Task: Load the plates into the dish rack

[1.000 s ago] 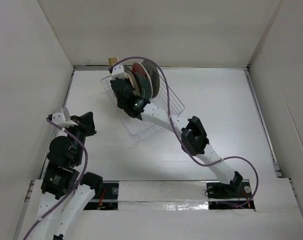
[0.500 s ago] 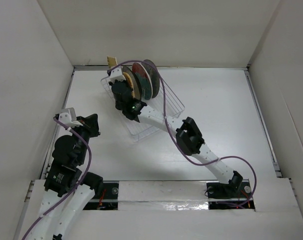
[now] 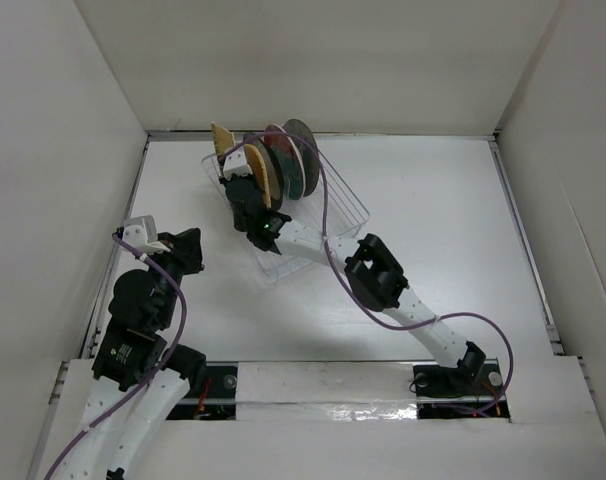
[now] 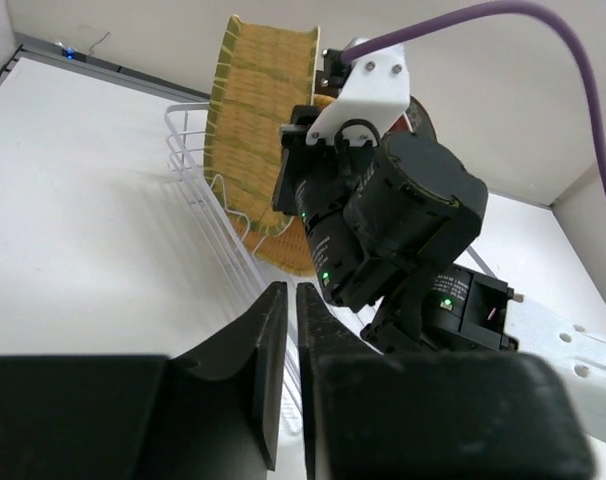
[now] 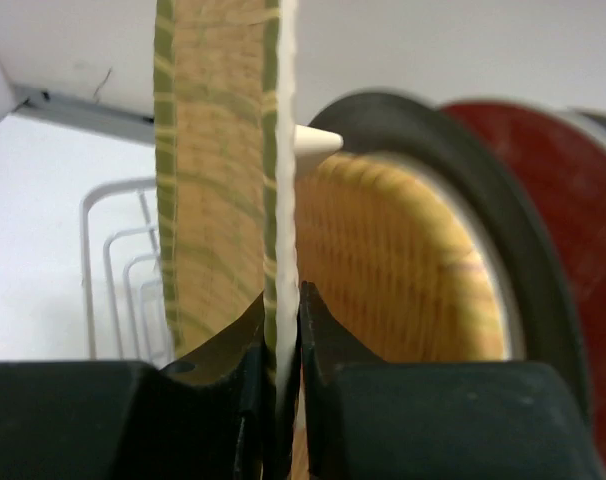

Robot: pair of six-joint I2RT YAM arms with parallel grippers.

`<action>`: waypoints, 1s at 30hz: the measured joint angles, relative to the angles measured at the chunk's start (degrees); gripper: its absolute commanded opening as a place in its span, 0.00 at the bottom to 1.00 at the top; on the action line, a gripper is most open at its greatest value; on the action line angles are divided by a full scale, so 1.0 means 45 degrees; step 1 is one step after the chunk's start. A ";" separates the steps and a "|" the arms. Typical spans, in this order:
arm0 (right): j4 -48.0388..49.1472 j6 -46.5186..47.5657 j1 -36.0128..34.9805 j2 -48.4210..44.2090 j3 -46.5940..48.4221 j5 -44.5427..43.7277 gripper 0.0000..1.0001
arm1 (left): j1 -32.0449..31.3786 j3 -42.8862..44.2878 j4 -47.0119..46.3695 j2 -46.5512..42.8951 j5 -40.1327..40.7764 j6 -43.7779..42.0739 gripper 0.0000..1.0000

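Note:
The clear dish rack [image 3: 328, 215] stands at the back left of the table. Upright in it are a round ribbed yellow plate [image 3: 266, 172], a dark-rimmed silver plate [image 5: 483, 190], a red plate [image 3: 280, 150] and a dark round plate [image 3: 301, 135]. My right gripper [image 3: 231, 165] is shut on the edge of the rectangular yellow plate [image 3: 221, 138], held upright at the rack's far left end. In the right wrist view that plate [image 5: 223, 150] sits edge-on between the fingers of the gripper [image 5: 280, 295]. My left gripper [image 3: 188, 245] is shut and empty, left of the rack; it also shows in its wrist view [image 4: 291, 290].
White walls enclose the table on the left, back and right. In the left wrist view the right arm's wrist [image 4: 383, 210] stands in front of the rectangular plate [image 4: 258, 110] and the rack's wire wall [image 4: 198, 170]. A purple cable [image 3: 328, 200] loops over the rack.
The right gripper has lowered the rectangular plate into the rack's far left end. The left gripper has shifted a little to the right, toward the rack.

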State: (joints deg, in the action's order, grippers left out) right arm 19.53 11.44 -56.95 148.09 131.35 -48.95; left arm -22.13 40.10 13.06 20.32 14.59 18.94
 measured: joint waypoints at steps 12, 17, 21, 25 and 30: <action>0.0068 0.0175 -0.0539 -0.0316 -0.1350 -0.0199 0.59 | 0.0000 0.0000 -0.0019 -0.0039 -0.0209 0.0005 0.26; 0.0034 0.0141 -0.0680 -0.1263 -0.2268 -0.0296 0.75 | 0.0000 0.0175 0.0068 -0.0058 -0.0248 -0.0005 0.34; -0.0131 -0.0189 -0.0733 -0.3065 -0.3419 -0.0296 0.93 | 0.0000 0.0806 0.0155 -0.0049 -0.0311 -0.0102 0.45; -0.0233 -0.1059 -0.0845 -0.6227 -0.5663 -0.0073 0.96 | -0.0005 0.1681 0.0209 -0.0049 -0.0452 -0.0209 0.61; -0.0267 -0.2506 -0.0889 -1.1395 -0.9714 0.0214 0.98 | 0.0000 0.2390 0.0301 -0.0049 -0.0602 -0.0257 0.79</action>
State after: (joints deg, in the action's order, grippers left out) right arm 18.33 0.16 -60.95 96.82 87.64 -47.99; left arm -22.13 50.85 14.41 20.10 11.88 17.78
